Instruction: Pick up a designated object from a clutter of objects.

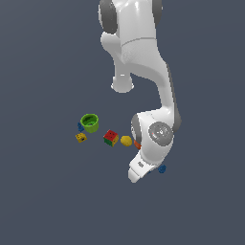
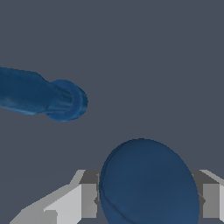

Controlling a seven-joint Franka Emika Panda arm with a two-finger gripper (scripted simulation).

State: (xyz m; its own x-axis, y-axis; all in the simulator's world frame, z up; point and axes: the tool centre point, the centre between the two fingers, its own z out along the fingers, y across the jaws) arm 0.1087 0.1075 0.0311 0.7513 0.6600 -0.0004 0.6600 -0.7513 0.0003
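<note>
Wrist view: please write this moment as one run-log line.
phase: grasping | gripper: around dark blue ball | contact: cannot tell | nearby: blue handle-shaped piece

Plain dark grey-blue floor (image 1: 43,201)

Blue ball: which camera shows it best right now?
The wrist view. The blue ball fills the foreground there, sitting between the two grey jaws. In the exterior view the arm covers it completely, so that view tells nothing about the ball.

even, flat simulator light, no clear shadows or glare; coarse, slightly soft renders.
</note>
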